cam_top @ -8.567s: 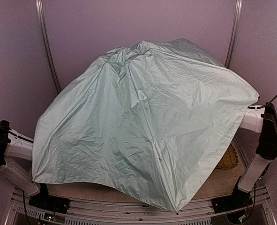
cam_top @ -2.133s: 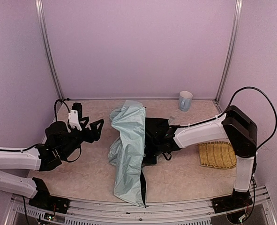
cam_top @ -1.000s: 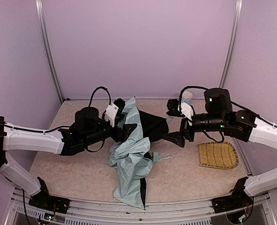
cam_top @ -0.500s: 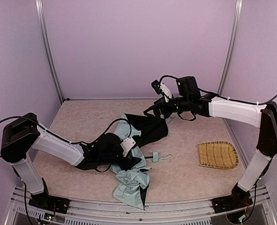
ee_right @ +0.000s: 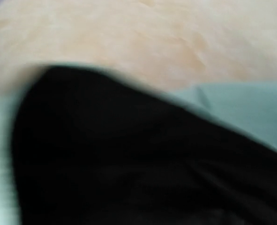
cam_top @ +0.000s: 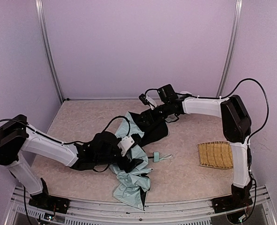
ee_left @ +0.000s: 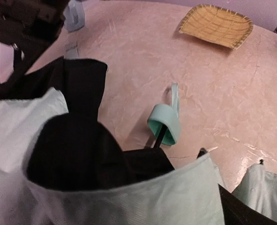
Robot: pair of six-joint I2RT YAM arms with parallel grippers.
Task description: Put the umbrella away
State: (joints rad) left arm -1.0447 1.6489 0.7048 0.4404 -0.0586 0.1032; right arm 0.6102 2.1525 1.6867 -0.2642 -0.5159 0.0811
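Note:
The umbrella lies collapsed mid-table, a heap of mint fabric and black lining. Its mint handle with wrist loop pokes out to the right, and shows on its thin black shaft as the handle in the left wrist view. My left gripper is at the folds, its open fingers showing on top of the mint fabric. My right gripper presses into the far edge of the lining. The right wrist view is blurred, filled by black lining.
A woven yellow mat lies at the right, also in the left wrist view as the mat. A pale blue mug stands at the back, behind the right arm. Purple walls enclose the table on three sides.
The once-open umbrella now lies collapsed. In the last half second my right gripper came down and left onto the black lining, and my left gripper shifted slightly over the fabric.

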